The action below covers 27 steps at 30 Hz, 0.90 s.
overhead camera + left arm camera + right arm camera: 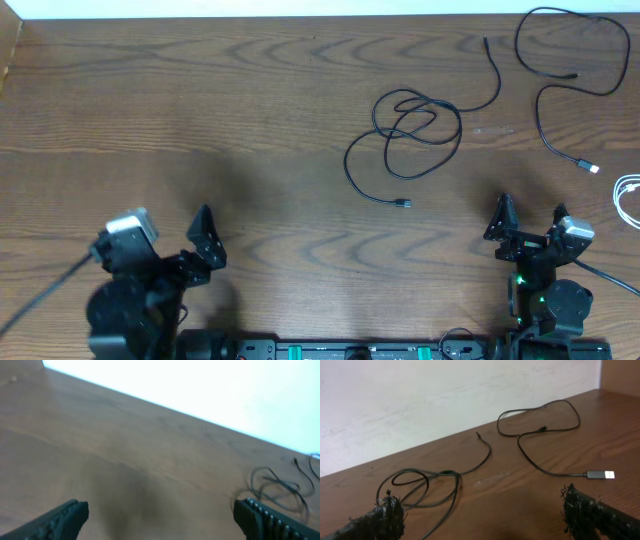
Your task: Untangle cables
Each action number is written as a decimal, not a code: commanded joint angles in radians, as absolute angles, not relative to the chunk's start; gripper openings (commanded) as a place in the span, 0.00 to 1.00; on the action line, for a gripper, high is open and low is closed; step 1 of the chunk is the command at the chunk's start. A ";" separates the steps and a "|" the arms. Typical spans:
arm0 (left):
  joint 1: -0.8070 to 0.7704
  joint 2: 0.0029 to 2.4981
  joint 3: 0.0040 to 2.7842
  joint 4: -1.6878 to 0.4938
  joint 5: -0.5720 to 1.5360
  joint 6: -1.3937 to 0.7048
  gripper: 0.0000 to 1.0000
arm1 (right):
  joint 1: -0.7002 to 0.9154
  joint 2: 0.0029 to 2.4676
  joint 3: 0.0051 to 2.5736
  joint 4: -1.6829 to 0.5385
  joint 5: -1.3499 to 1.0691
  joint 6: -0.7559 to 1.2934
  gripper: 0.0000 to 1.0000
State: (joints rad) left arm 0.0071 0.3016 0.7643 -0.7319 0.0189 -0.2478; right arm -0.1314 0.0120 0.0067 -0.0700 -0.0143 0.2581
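Your left fingers (205, 238) and right fingers (503, 218) both stand wide apart with nothing between them, near the front edge of the surface (250, 120). The looped black cable (415, 125) lies right of centre. The second black cable (541, 115) curls in the far right corner, and the white cable (619, 195) lies by the right edge.
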 commanded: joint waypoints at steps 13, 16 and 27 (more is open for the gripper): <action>0.020 0.001 0.186 -0.231 0.010 -0.037 1.00 | -0.123 0.006 0.005 -0.076 -0.006 0.246 0.99; 0.020 0.002 0.148 -0.208 0.010 -0.002 1.00 | -0.123 0.006 0.005 -0.076 -0.006 0.246 0.99; 0.014 0.001 0.004 -0.061 0.015 0.134 1.00 | -0.123 0.006 0.005 -0.076 -0.006 0.246 0.99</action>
State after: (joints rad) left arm 0.0189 0.0109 0.0326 -0.0456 0.0196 0.0639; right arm -0.1314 0.0120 0.0067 -0.0700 -0.0105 0.2577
